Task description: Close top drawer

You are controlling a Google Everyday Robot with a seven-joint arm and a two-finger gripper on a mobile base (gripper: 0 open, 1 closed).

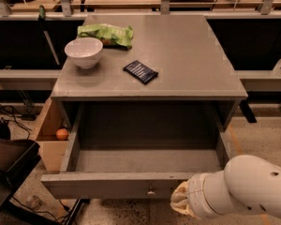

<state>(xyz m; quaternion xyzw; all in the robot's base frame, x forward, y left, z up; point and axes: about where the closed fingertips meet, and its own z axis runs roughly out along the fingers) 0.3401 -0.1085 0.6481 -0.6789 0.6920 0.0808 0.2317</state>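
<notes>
The top drawer (131, 184) of the grey cabinet (150, 86) stands pulled out toward me. It is wide, deep and empty inside. Its flat front panel has one small metal knob (151, 191) at the middle. My white arm (243, 186) comes in from the lower right. Its gripper end (180, 201) sits right against the drawer's front panel, just right of the knob and slightly below it. The fingers are visible at the front end of the wrist.
On the cabinet top lie a white bowl (84, 52), a green chip bag (106, 33) and a dark blue packet (140, 71). A pale wooden box (49, 135) with an orange (62, 134) stands at the left. A black object (9, 158) and cables lie on the floor at the lower left.
</notes>
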